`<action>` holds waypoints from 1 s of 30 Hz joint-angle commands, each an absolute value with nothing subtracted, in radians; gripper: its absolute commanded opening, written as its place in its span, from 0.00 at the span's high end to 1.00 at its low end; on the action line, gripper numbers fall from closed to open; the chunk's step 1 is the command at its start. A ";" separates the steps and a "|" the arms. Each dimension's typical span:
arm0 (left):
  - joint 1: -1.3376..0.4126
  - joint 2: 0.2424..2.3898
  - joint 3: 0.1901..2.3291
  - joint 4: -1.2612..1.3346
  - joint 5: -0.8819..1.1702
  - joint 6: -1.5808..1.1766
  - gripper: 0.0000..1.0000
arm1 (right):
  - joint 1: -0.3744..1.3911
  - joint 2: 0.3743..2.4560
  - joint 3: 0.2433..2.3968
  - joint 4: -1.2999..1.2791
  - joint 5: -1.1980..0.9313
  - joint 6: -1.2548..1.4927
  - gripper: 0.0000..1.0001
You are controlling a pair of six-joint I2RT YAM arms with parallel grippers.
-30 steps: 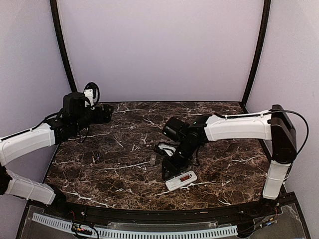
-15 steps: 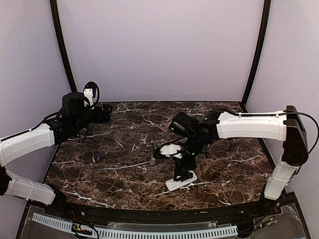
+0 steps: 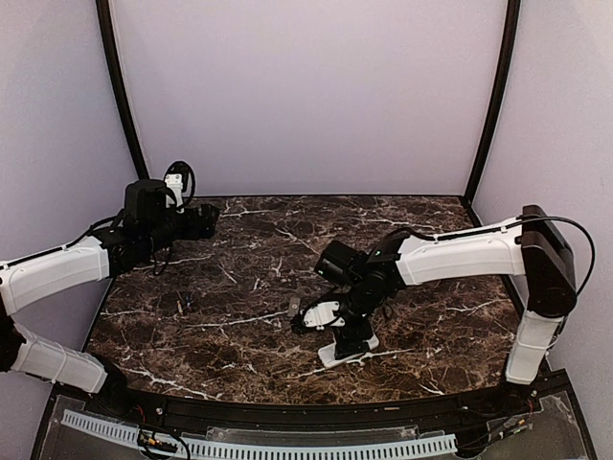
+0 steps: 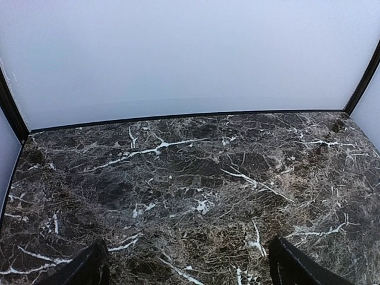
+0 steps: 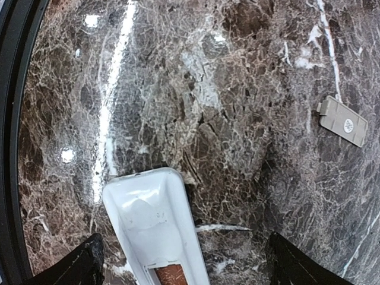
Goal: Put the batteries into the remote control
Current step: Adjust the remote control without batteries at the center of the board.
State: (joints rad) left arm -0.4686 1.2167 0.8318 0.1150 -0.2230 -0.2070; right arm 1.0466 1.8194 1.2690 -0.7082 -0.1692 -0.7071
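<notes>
Two arms work over one dark marble tabletop [image 3: 239, 278].

Left side: the left tool [image 3: 203, 221] hangs above the far-left corner, close to the back wall. Its fingers [image 4: 89, 268] stand wide apart and grip nothing; only marble shows between them. Open marble runs from that corner across the left half and along the far edge.

Centre: a small flat grey cover [image 3: 295, 308] lies alone on the marble, just left of the right arm's wrist and apart from the handset.

Right of centre: the remote control [image 3: 347, 351] lies back-up and angled, near the tabletop's near edge, with its battery bay uncovered. One of the batteries [image 5: 172, 275], copper-brown, shows in the bay at the bottom edge of the right wrist view. Whether a second is seated cannot be told. The right tool [image 5: 185, 264] points down over the handset, with its fingers spread wide, one on each side, grasping nothing. The black rim [image 5: 12, 119] runs near the remote's rounded end.

Far right: open marble extends to the right edge.
</notes>
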 commanded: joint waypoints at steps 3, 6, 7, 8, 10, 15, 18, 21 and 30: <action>-0.462 1.216 0.831 0.101 -0.221 -0.210 0.08 | 1.075 1.842 1.220 -0.646 -0.170 -0.716 0.11; -0.462 1.216 0.833 0.101 -0.218 -0.211 0.08 | 1.092 1.864 1.218 -0.636 -0.156 -0.695 0.13; -0.462 1.217 0.832 0.102 -0.217 -0.211 0.08 | 1.095 1.871 1.216 -0.633 -0.149 -0.686 0.13; -0.462 1.218 0.831 0.103 -0.218 -0.210 0.08 | 1.097 1.877 1.212 -0.630 -0.146 -0.680 0.14; -0.462 1.227 0.833 0.104 -0.221 -0.210 0.08 | 1.098 1.888 1.206 -0.628 -0.155 -0.675 0.15; -0.461 1.224 0.834 0.098 -0.223 -0.210 0.08 | 1.099 1.909 1.219 -0.642 -0.162 -0.662 0.21; -0.460 1.227 0.835 0.098 -0.224 -0.211 0.08 | 1.099 1.913 1.225 -0.639 -0.166 -0.642 0.25; -0.460 1.228 0.837 0.097 -0.219 -0.215 0.08 | 1.100 1.919 1.229 -0.634 -0.141 -0.620 0.30; -0.460 1.223 0.835 0.097 -0.226 -0.209 0.08 | 1.097 1.939 1.245 -0.621 -0.110 -0.534 0.42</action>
State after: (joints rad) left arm -0.4683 1.2312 0.8318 0.1123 -0.2241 -0.2077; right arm 1.0912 1.9079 1.2324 -0.6304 -0.1410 -0.5934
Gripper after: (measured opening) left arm 0.922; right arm 0.594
